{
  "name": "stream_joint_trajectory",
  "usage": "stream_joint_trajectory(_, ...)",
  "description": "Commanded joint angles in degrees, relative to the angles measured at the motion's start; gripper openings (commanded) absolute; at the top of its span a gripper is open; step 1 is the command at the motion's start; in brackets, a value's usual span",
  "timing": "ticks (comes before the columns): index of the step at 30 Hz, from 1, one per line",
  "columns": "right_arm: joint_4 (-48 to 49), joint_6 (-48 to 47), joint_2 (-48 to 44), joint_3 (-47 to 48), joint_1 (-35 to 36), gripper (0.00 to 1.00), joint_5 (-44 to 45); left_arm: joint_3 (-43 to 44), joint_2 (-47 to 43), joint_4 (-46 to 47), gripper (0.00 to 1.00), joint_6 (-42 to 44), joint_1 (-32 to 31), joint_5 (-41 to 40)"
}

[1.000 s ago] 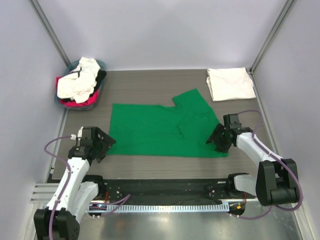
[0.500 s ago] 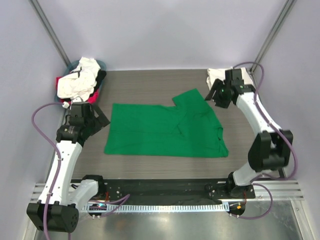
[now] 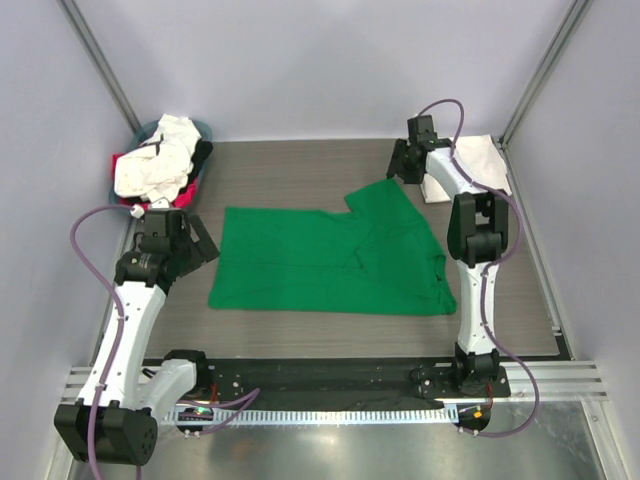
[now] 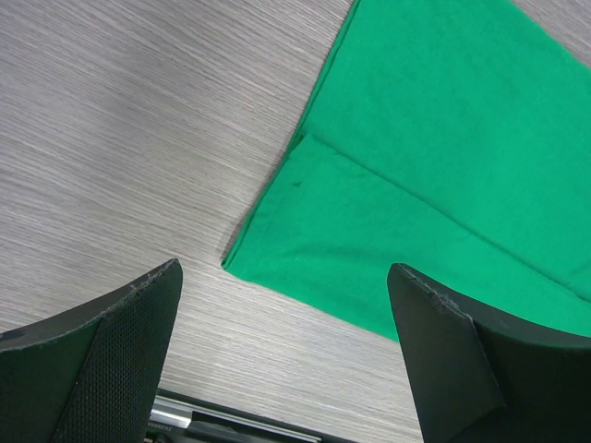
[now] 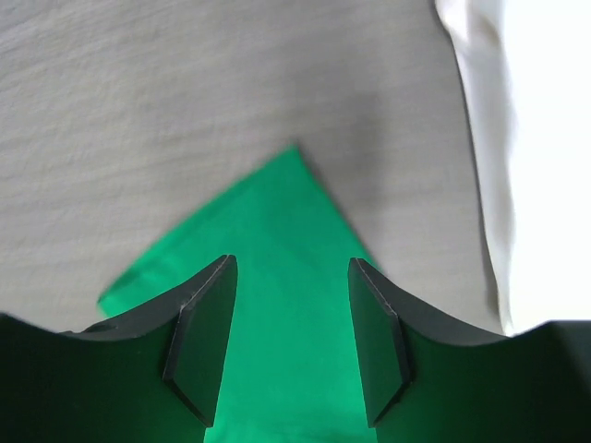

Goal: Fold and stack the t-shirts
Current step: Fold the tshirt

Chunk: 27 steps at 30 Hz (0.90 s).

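A bright green t-shirt (image 3: pixel 330 262) lies spread on the table, partly folded, with one sleeve (image 3: pixel 385 195) pointing to the far right. My left gripper (image 3: pixel 200 245) is open and empty beside the shirt's left edge; that edge and corner show in the left wrist view (image 4: pixel 305 231). My right gripper (image 3: pixel 400 172) is open above the sleeve tip (image 5: pixel 291 240), its jaws either side of it, holding nothing. A folded white t-shirt (image 3: pixel 470 167) lies at the far right corner, its edge in the right wrist view (image 5: pixel 517 138).
A round grey-blue basket (image 3: pixel 160 168) at the far left holds white, pink-red and black shirts. Grey walls and metal posts close in the table. A black rail (image 3: pixel 330 375) runs along the near edge.
My right arm swung from the shirt's near right corner to the far sleeve by the white shirt. My left gripper moved from the near left corner further up the shirt's left edge.
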Motion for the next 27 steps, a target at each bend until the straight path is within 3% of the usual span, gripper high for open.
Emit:
stream_joint_trajectory(1,0.9,-3.0,4.4,9.5,0.7,0.57,4.1,-0.3,0.2,1.1,0.93,1.5,0.5,0.8)
stream_joint_trajectory(7,-0.6,-5.1,12.5,17.8,1.7,0.59,8.1,-0.6,0.1,1.4,0.92,1.5,0.5,1.2)
stream_joint_trajectory(13,-0.7,-5.7,15.6,18.6,3.5,0.55,9.3,-0.7,0.4,1.5,0.92,1.5,0.5,1.0)
stream_joint_trajectory(19,-0.1,-6.0,14.9,15.3,5.2,0.35,9.5,-0.8,1.2,1.4,0.91,1.7,0.5,1.3)
stream_joint_trajectory(24,0.8,-5.6,13.1,12.3,5.2,0.05,9.8,-0.8,1.4,1.2,0.91,1.7,0.5,0.5)
stream_joint_trajectory(27,0.7,-6.8,12.4,12.2,5.2,0.01,10.6,-1.0,2.5,1.9,0.91,2.0,1.2,0.4)
